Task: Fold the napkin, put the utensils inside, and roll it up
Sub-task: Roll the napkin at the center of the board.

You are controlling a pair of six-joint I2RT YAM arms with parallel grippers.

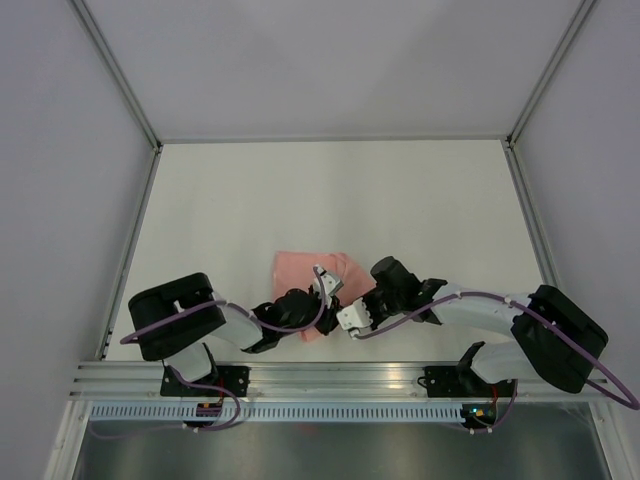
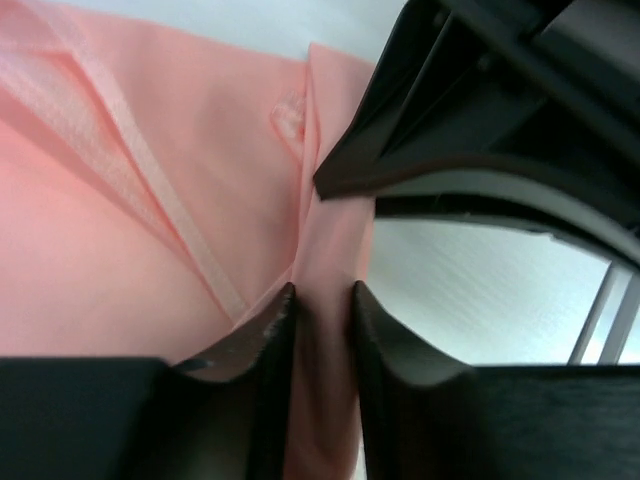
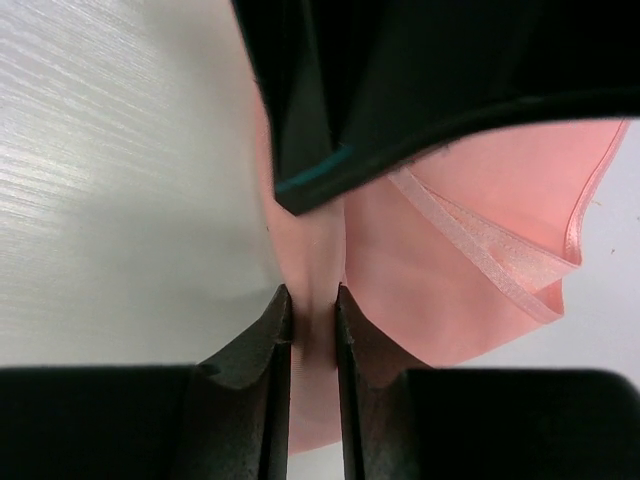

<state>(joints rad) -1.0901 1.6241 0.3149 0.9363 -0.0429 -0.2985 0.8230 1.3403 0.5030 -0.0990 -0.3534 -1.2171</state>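
- The left gripper [image 2: 322, 292] stands narrow, its jaws pinching a raised ridge of the pink napkin [image 2: 150, 200]; the cloth spreads away to its left.
- The right gripper [image 3: 313, 292] is nipped tight on the napkin's fold, with the cloth fanning out ahead and to its right.

Top view: napkin [image 1: 308, 265] lower half buried under left hand [image 1: 324, 284] and right hand [image 1: 352, 316] mid-frame; grip too small to read there. Left wrist: napkin clipped by left and top edges, fold runs off the bottom edge between the fingers [image 2: 260, 380]; right hand is a dark blur upper right, masking the cloth's far corner. Right wrist: left hand blurs across the top, covers the napkin's upper part.
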